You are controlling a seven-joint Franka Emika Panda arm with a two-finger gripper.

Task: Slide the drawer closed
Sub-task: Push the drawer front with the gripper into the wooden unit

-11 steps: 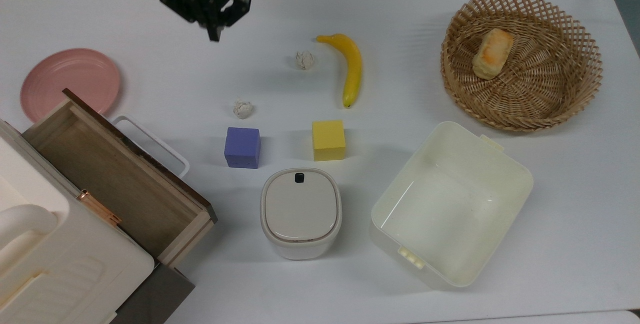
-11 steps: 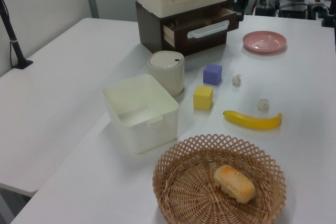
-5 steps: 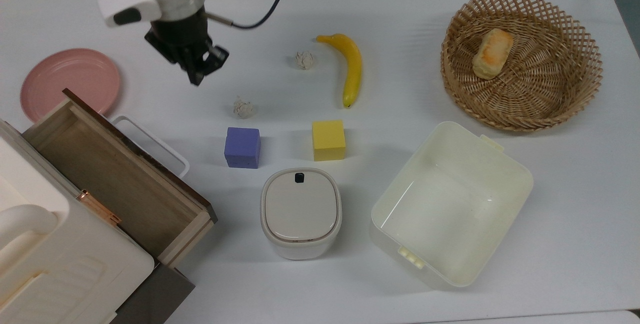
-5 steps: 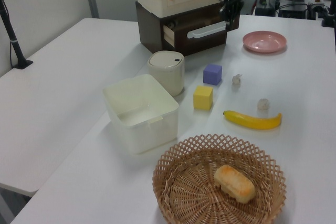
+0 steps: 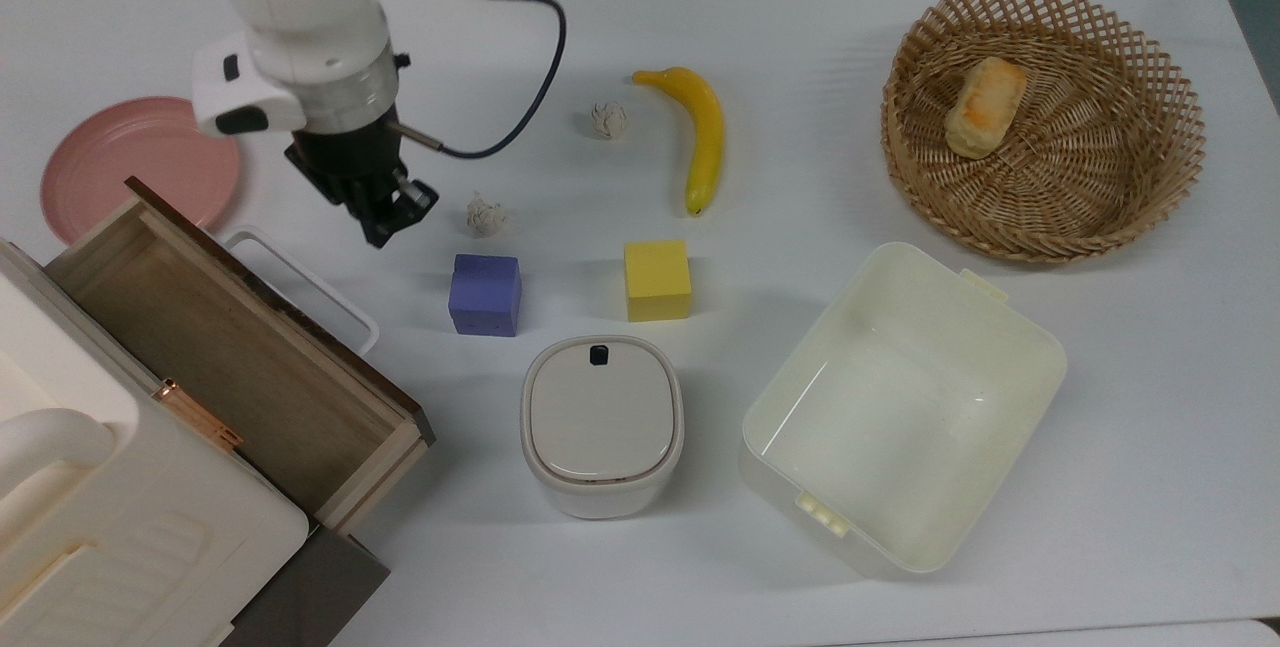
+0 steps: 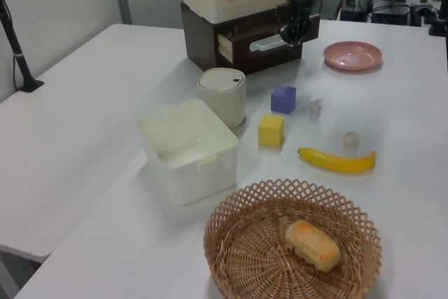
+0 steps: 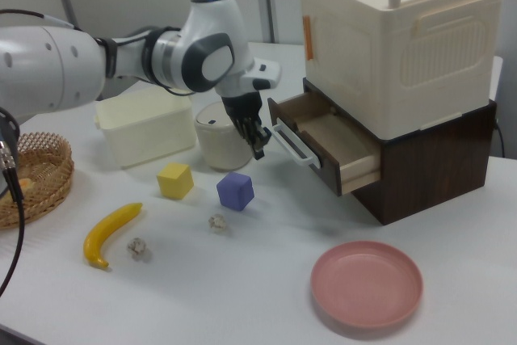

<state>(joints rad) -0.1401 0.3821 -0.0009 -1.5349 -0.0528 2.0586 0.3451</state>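
The drawer (image 5: 230,357) stands pulled out of the dark brown unit under the cream cabinet (image 5: 120,527) at the top view's lower left, with its light-wood inside bare. Its dark front panel carries a white loop handle (image 5: 315,279). My gripper (image 5: 383,227) hangs shut, fingers pointing down, with nothing in it. It is just off the handle's outer side, a small gap away. In the left view the gripper (image 6: 288,38) overlaps the handle (image 6: 269,43). From the right view the gripper (image 7: 258,147) sits just left of the handle (image 7: 289,143) and the open drawer (image 7: 339,139).
A purple cube (image 5: 485,294) and a crumpled paper ball (image 5: 486,216) lie close to the gripper. A pink plate (image 5: 120,162) sits behind the drawer. A lidded bin (image 5: 601,424), yellow cube (image 5: 657,279), banana (image 5: 705,132), cream tub (image 5: 1040,337) and wicker basket (image 5: 1100,197) lie further to the top view's right.
The arm has come from the table's far edge down the top view toward the drawer's handle, lowering as it went. The drawer and the other objects have not moved.
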